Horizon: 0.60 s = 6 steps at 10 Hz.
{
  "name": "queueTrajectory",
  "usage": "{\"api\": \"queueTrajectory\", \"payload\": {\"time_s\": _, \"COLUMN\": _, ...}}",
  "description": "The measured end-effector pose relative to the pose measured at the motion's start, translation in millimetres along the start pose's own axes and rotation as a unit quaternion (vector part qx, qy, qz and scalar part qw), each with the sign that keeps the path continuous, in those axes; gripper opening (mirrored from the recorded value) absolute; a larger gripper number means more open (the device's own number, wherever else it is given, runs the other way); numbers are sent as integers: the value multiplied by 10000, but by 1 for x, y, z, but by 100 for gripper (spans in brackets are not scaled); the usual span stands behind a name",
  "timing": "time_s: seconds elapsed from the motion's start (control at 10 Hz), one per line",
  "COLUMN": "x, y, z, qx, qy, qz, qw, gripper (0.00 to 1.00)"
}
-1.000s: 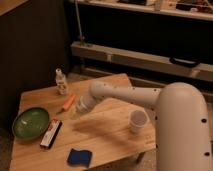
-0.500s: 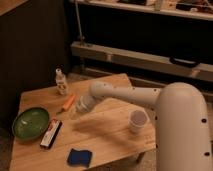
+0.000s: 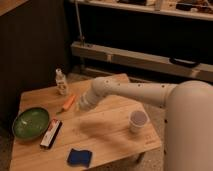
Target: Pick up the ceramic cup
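Almost no change: gripper (image 3: 82, 105), state can't be told, still hangs over the surface (image 3: 110, 142), well apart from the ceramic cup (image 3: 138, 120); no approach yet.

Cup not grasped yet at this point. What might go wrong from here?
1. The gripper hangs over the middle of the table, close to the orange stick and far from the ceramic cup; it may bump the stick as it turns away.
2. The cup stands near the table's right edge; a sideways nudge might tip it off.
3. The arm passes just behind the cup, so it may brush it.
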Motion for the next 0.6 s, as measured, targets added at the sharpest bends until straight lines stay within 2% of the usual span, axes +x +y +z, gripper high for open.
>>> {"api": "queueTrajectory", "payload": {"time_s": 0.1, "x": -5, "y": -5, "z": -36, "qx": 211, "qy": -127, "qz": 95, "qw": 9997, "gripper": 10}}
{"api": "queueTrajectory", "payload": {"time_s": 0.2, "x": -8, "y": -14, "z": -60, "qx": 378, "qy": -215, "qz": 169, "qw": 9989, "gripper": 10}}
{"api": "queueTrajectory", "payload": {"time_s": 0.4, "x": -9, "y": -37, "z": -113, "qx": 834, "qy": -419, "qz": 376, "qw": 9949, "gripper": 3}}
{"api": "queueTrajectory", "payload": {"time_s": 0.5, "x": -9, "y": -44, "z": -133, "qx": 1017, "qy": -482, "qz": 495, "qw": 9924, "gripper": 3}}
{"api": "queueTrajectory", "payload": {"time_s": 0.6, "x": -5, "y": -66, "z": -179, "qx": 1383, "qy": -604, "qz": 821, "qw": 9851, "gripper": 21}}
